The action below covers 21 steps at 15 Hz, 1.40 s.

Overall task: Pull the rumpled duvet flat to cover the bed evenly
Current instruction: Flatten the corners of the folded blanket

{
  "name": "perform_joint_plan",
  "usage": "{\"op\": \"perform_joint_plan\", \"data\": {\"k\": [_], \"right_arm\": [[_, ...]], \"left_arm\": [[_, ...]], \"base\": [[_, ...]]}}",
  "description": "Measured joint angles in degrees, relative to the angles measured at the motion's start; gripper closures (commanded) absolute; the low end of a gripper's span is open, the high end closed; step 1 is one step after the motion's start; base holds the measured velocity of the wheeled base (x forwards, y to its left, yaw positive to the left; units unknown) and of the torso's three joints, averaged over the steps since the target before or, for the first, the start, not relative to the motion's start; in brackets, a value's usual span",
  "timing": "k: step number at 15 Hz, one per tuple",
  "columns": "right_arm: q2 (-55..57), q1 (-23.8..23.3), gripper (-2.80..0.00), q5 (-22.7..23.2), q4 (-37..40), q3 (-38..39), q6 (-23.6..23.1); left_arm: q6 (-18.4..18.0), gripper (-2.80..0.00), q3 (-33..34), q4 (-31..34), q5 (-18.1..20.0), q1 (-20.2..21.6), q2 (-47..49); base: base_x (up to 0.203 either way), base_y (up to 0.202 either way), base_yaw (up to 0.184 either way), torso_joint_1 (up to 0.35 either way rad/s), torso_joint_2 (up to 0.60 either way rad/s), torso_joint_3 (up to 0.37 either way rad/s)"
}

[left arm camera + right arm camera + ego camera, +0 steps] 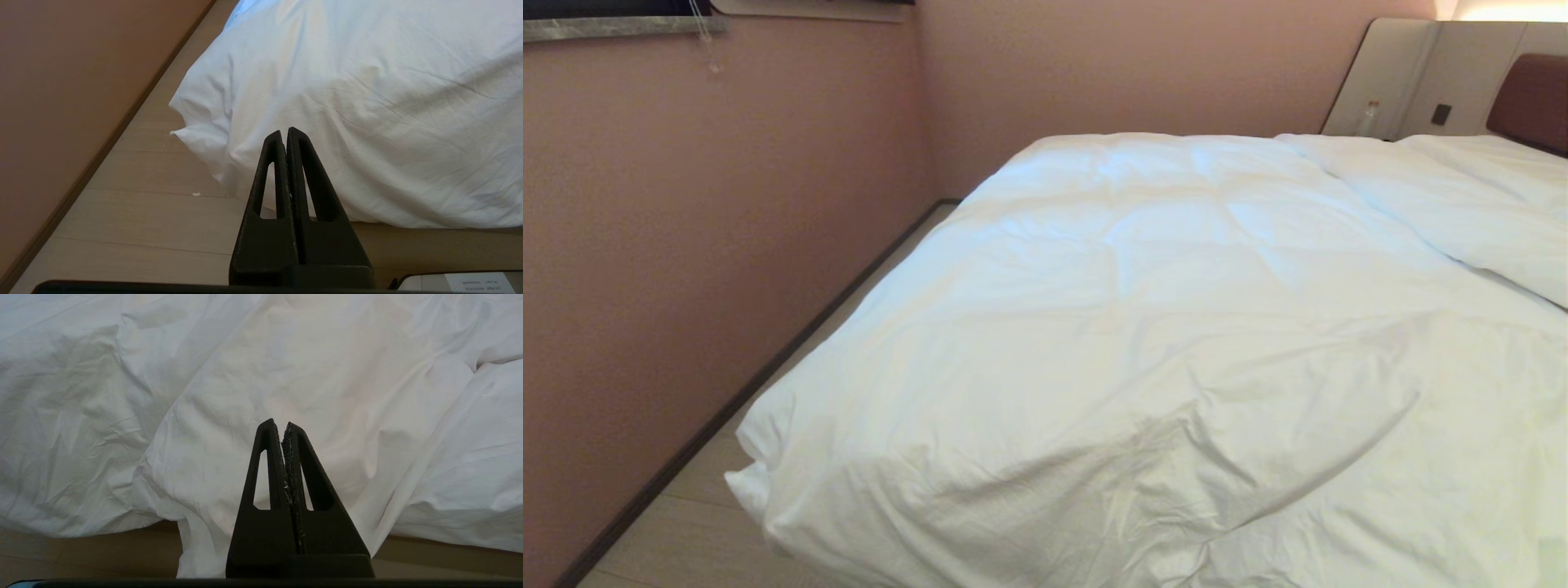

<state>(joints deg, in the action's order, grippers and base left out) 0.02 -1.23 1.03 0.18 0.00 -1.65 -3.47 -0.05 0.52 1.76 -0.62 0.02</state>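
Observation:
The white puffy duvet (1143, 327) lies over the bed, creased and bunched at its near end, with a corner (747, 482) hanging off the near left side. In the left wrist view my left gripper (284, 131) is shut and empty, held short of that hanging duvet (367, 122) corner above the floor. My right gripper (279, 424) is also shut with nothing in it, facing the rumpled near edge of the duvet (286, 375), which drapes down to the floor. Neither arm shows in the head view. The bed's brown headboard (1531, 98) is at the far right.
A pink wall (686, 245) runs close along the bed's left side, leaving a narrow strip of pale wood floor (694, 531). Pillows (1462, 196) lie at the head end. A small bottle (1370, 117) stands by the beige panel (1396, 73).

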Motion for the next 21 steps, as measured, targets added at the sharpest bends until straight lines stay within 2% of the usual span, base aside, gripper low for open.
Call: {"op": "perform_joint_plan", "data": {"k": [6, 11, 18, 21], "right_arm": [[0.00, 0.00, 0.00, -0.02, -0.07, 0.00, -0.02], [0.00, 0.00, 0.00, -0.09, 0.03, 0.00, 0.13], [0.00, 0.00, 0.00, -0.15, -0.02, 0.00, 0.16], [0.00, 0.00, 0.00, -0.09, 0.00, 0.00, 0.17]], "left_arm": [[0.31, 0.00, 0.05, -0.06, -0.16, 0.00, 0.00], [0.39, 0.00, 0.05, -0.01, -0.02, 0.00, 0.00], [0.35, 0.00, 0.05, -0.06, 0.00, 0.00, 0.00], [1.99, 0.00, -0.10, -0.23, -0.34, 0.00, 0.00]], "base": [[0.000, 0.000, 0.000, 0.000, 0.00, 0.000], [0.000, 0.000, 0.000, -0.061, 0.26, 0.184], [0.000, 0.000, 0.000, -0.009, 0.04, 0.024], [0.000, 0.000, 0.000, 0.000, 0.00, 0.000]]}}
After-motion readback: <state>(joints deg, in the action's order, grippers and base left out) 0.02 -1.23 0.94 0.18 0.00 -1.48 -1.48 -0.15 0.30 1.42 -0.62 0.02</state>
